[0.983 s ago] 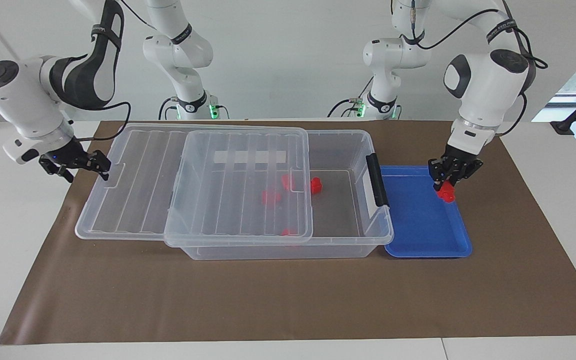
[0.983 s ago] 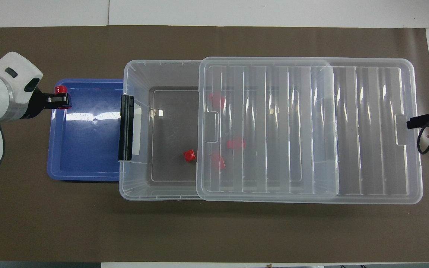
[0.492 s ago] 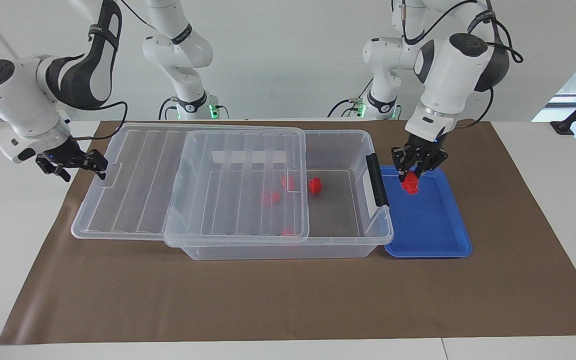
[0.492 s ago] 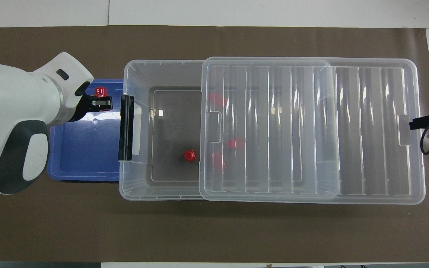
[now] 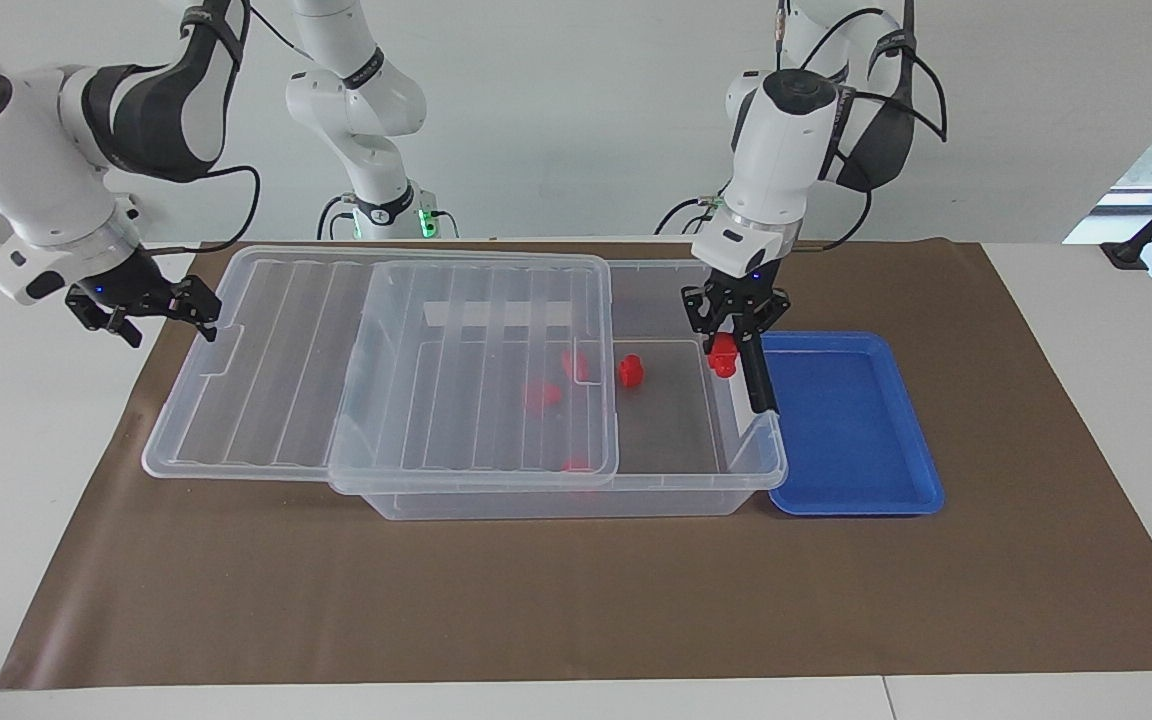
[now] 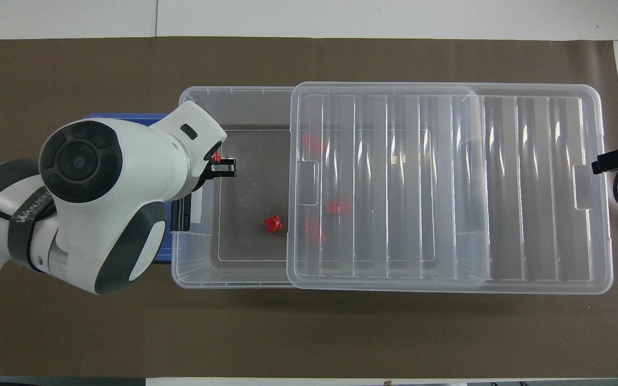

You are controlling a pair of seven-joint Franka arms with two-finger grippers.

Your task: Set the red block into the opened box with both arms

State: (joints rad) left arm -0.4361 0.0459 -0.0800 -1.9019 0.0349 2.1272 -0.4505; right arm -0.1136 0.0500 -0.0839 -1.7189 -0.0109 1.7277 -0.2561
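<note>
The left gripper (image 5: 731,338) pinches a small bright red plastic block (image 5: 724,354) and hangs over the uncovered end of the large clear plastic storage box (image 5: 636,490), just inside its black side latch (image 5: 756,375). The shallow blue plastic tray (image 5: 866,470) beside the box, toward the left arm's end of the table, holds nothing visible. Inside the box lie several other red blocks – one in the open part (image 5: 630,371), the rest under the ribbed clear lid (image 5: 476,360), which is slid partway toward the right arm's end. The right gripper (image 5: 198,310) is spread at the lid's outer edge; whether it touches the lid I cannot tell. By my reading the carry is nearly done – what is left is lowering and releasing the block.
</note>
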